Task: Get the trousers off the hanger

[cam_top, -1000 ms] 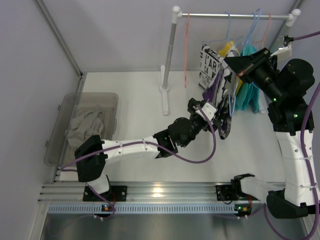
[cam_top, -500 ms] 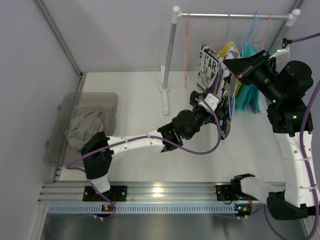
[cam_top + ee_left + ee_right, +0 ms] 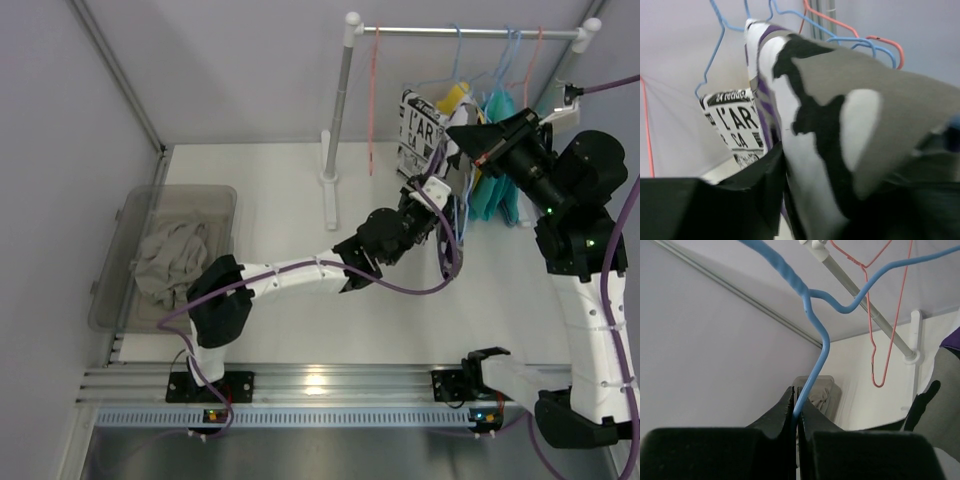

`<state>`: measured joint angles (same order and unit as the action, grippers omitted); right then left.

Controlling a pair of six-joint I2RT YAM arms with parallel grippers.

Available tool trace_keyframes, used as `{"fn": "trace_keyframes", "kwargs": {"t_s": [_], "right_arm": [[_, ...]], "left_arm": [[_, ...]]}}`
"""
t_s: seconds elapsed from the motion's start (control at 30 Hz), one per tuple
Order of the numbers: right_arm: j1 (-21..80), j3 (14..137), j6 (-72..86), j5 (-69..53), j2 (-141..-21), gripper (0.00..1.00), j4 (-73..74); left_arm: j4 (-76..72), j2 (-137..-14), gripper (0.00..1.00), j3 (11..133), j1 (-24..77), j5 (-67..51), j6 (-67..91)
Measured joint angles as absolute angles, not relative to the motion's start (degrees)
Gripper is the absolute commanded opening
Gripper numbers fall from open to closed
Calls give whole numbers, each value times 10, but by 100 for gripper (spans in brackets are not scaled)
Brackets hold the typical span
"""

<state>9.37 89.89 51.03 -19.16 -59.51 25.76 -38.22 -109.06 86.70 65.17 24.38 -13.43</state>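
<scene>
The trousers (image 3: 449, 232), patterned black, white, grey and purple, hang from a blue hanger (image 3: 457, 62) on the rail. My left gripper (image 3: 436, 197) has reached up into them. In the left wrist view the cloth of the trousers (image 3: 830, 115) fills the space between the dark fingers, and the left gripper (image 3: 807, 200) is closing on it. My right gripper (image 3: 463, 134) holds the hanger just below its hook. In the right wrist view the right gripper (image 3: 796, 405) is shut on the blue hanger (image 3: 816, 327) wire. A corner of the trousers (image 3: 940, 390) shows at the right.
The clothes rail (image 3: 465, 32) stands on a white post (image 3: 338, 110). An empty red hanger (image 3: 372, 100), a printed white garment (image 3: 420, 125) and a teal garment (image 3: 495, 190) also hang there. A clear bin (image 3: 120, 255) holding grey clothes sits at the left.
My left arm has stretched further up and right into the trousers, and its fingers are closing from wide open onto the cloth. The right gripper stayed on the hanger.
</scene>
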Motion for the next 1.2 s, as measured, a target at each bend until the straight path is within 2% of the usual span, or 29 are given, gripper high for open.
{"fn": "trace_keyframes", "kwargs": {"t_s": [0.03, 0.07, 0.2, 0.6, 0.93, 1.2], "right_arm": [[94, 899, 509, -191, -594, 0, 258], [94, 899, 507, -191, -593, 0, 258], [94, 899, 496, -187, -589, 0, 261], [96, 813, 436, -162, -513, 0, 259], [96, 699, 371, -123, -474, 0, 238], [96, 640, 326, -95, -476, 0, 229]], "left_arm": [[-387, -1091, 32, 867, 652, 239, -139], [-394, -1092, 20, 867, 653, 234, -147], [-403, -1090, 0, 865, 653, 219, -167], [-312, -977, 0, 818, 649, 168, -172], [-188, -967, 0, 945, 644, 163, -140], [-173, -967, 0, 1026, 644, 148, -140]]}}
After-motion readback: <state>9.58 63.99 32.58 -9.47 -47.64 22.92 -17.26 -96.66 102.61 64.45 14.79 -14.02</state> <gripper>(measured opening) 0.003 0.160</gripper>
